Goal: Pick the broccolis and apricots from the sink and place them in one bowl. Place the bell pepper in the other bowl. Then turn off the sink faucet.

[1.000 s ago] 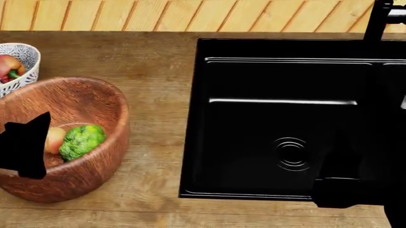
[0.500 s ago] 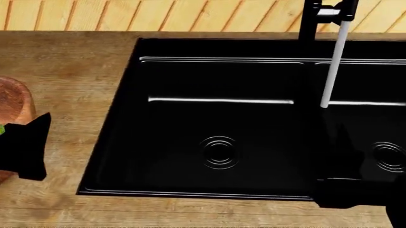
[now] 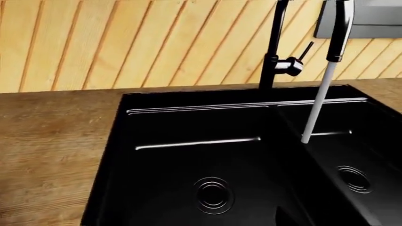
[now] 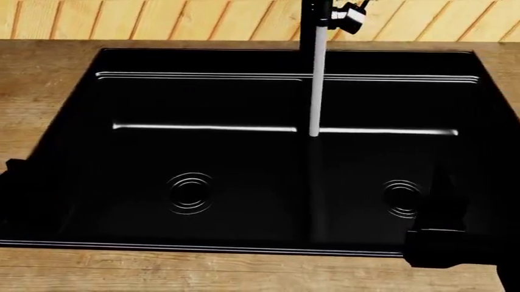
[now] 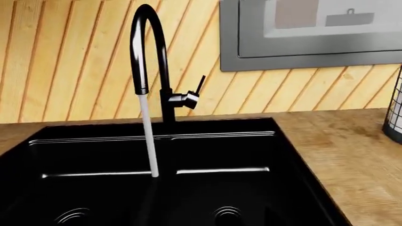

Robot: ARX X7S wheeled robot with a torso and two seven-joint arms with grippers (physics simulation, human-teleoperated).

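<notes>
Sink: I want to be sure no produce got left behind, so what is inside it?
Both basins of the sink show only their drains and the running water. The near right corner is hidden behind the right tool.

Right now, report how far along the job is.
Done, by the look of it: both basins of the sink hold no produce. The bowls are out of view, so sorting can't be confirmed. Nothing is visibly in hand. Left: water runs from the faucet; its handle needs turning off.
</notes>
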